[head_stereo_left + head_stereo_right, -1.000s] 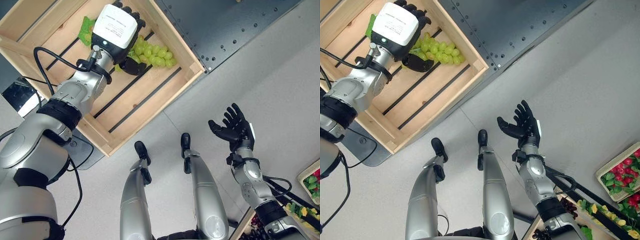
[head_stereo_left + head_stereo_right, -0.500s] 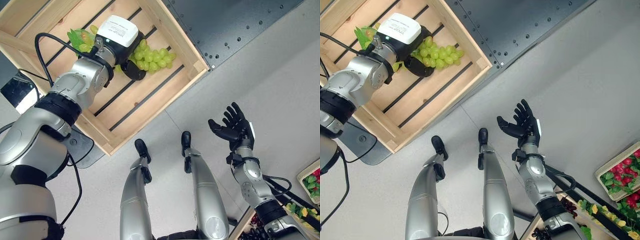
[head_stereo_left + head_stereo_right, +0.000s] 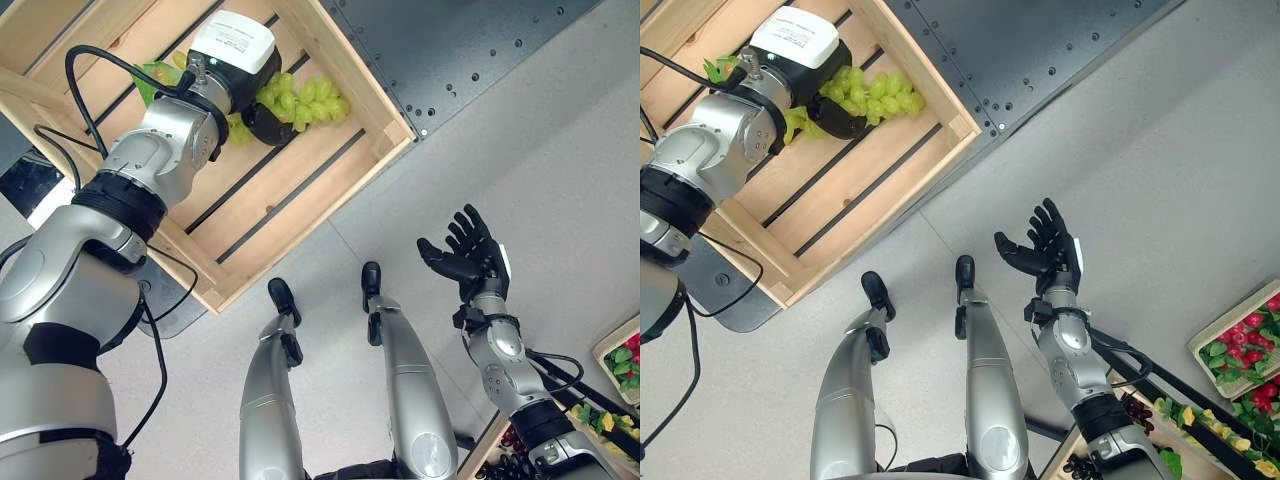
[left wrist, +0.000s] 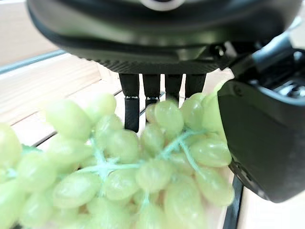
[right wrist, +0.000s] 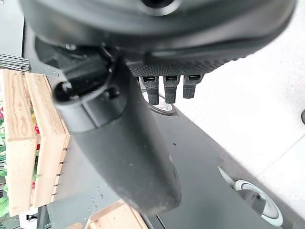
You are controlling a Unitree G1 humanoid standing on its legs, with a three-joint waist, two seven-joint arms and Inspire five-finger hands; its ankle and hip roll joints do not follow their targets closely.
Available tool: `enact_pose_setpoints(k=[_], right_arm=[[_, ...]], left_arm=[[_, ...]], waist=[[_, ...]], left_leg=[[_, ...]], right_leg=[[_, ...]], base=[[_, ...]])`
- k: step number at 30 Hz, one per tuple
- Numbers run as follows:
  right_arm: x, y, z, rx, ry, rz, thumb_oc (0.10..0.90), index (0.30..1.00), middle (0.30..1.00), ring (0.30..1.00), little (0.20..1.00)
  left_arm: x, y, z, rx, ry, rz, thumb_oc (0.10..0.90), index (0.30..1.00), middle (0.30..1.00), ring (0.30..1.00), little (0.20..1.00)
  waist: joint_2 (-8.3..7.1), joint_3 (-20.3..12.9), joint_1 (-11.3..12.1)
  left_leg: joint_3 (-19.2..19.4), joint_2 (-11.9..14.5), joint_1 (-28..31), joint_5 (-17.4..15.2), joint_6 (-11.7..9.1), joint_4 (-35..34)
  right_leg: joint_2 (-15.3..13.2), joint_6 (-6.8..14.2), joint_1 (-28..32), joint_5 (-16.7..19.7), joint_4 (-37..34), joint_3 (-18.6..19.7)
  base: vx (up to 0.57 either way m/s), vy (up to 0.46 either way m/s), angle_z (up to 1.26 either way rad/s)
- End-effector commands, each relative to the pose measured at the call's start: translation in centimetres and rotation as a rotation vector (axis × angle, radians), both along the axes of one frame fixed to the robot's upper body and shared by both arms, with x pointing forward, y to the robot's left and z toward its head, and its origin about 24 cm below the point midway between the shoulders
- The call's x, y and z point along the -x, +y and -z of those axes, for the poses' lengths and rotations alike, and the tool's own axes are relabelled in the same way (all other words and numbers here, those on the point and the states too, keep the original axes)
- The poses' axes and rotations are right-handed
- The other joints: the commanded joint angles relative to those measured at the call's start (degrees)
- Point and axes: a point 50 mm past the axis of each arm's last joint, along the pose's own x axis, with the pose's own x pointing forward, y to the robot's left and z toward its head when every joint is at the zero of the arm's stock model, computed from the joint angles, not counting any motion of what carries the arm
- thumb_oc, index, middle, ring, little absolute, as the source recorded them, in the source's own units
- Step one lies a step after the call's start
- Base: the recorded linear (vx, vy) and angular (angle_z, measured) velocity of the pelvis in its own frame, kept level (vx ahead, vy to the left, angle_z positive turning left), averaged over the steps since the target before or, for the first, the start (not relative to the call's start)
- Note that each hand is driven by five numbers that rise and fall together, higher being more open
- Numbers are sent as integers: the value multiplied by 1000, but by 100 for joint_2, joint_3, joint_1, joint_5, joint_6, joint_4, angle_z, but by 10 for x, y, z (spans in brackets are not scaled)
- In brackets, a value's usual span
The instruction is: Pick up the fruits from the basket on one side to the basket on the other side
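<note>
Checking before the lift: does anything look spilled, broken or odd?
Nothing stands out. The left hand is curled round the green grapes inside the wooden crate; the bunch looks whole. The right hand hangs open over the floor.

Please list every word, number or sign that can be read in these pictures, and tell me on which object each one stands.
None can be read.
A white label on the back of the left robot hand, which is over the green grapes in the wooden crate, bears small dark print, too small to read.
The right robot hand shows no text.
</note>
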Motion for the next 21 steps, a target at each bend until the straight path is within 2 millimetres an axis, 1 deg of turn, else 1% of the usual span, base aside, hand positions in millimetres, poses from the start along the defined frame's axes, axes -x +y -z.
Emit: enact_pose_setpoints(k=[1,3,6,8,9,11,12,13,15,16,18,19,20,21], right_arm=[[11,-21,-28,-38,-185,81,800,900,900,900,900],[11,-21,-28,-38,-188,79,800,900,900,900,900],[12,-21,-28,-32,-185,74,800,900,900,900,900],[14,-20,-27,-23,-180,72,800,900,900,900,900],[15,-19,-26,-9,-179,69,800,900,900,900,900],[16,-18,-26,0,-184,66,800,900,900,900,900],[19,-17,-25,10,-181,70,800,900,900,900,900],[19,-16,-26,10,-182,69,800,900,900,900,900],[20,-17,-28,9,-187,72,800,900,900,900,900],[20,-17,-28,12,-188,70,800,900,900,900,900],[20,-17,-29,30,-189,58,800,900,900,900,900],[20,-15,-31,47,-202,42,800,900,900,900,900],[20,-14,-31,53,-206,33,800,900,900,900,900],[20,-9,-32,66,-219,2,800,900,900,900,900]], left_arm=[[9,24,-2,54,-67,10,400,300,300,300,300],[10,24,-1,81,-79,30,400,300,300,300,300],[12,27,1,174,-90,58,400,300,300,300,300],[14,32,5,357,-97,84,400,300,300,300,300],[16,35,9,487,-111,108,400,300,300,300,300],[17,38,13,579,-121,126,400,300,300,300,300],[20,43,22,699,-122,157,400,300,300,300,300],[20,43,21,700,-124,157,400,300,300,300,300],[24,47,26,850,-154,204,400,300,300,300,300],[25,48,29,892,-158,211,400,300,300,300,300],[30,54,34,1131,-167,275,400,300,300,300,300],[33,55,38,1266,-178,326,400,300,300,300,300],[34,55,41,1308,-176,342,400,300,300,300,300],[38,55,48,1420,-199,401,400,300,300,300,300]], waist=[[43,-65,103],[55,-65,109],[81,-65,134],[102,-65,160],[107,-65,181],[112,-65,188],[114,-65,206],[116,-65,203],[118,-65,214],[122,-65,211],[142,-65,236],[152,-65,259],[161,-65,259],[176,-65,274]], left_leg=[[495,-242,629,-393,198,-377],[491,-240,685,-417,203,-345],[472,-248,881,-473,211,-284],[448,-257,1082,-504,215,-268],[424,-261,1255,-526,214,-269],[412,-263,1388,-546,215,-277],[343,-261,1768,-678,169,-267],[349,-259,1751,-662,173,-268],[308,-241,2063,-709,146,-277],[295,-241,2152,-707,138,-298],[251,-250,2504,-700,116,-389],[290,-248,2621,-619,148,-450],[238,-262,2736,-680,112,-472],[272,-267,2923,-617,140,-549]], right_leg=[[212,2,342,80,-99,-156],[204,-3,394,56,-72,-150],[190,-17,585,-4,-32,-133],[172,-29,778,-52,-14,-115],[164,-33,950,-91,-13,-103],[154,-34,1074,-116,-15,-94],[118,11,1462,-233,-38,-79],[119,3,1445,-217,-42,-79],[64,-7,1788,-268,-116,-101],[51,-15,1882,-271,-148,-109],[-5,-39,2231,-287,-248,-119],[-35,-99,2341,-216,-318,-141],[-41,-61,2460,-275,-338,-125],[-81,-105,2655,-210,-446,-155]], base=[[0,0,0],[0,0,0],[0,0,0],[3,2,-2],[0,0,0],[32,3,-1],[51,5,0],[55,9,0],[14,5,-5],[38,19,-5],[-11,6,-2],[-2,5,-9],[-46,-6,-12],[10,-1,-9]])
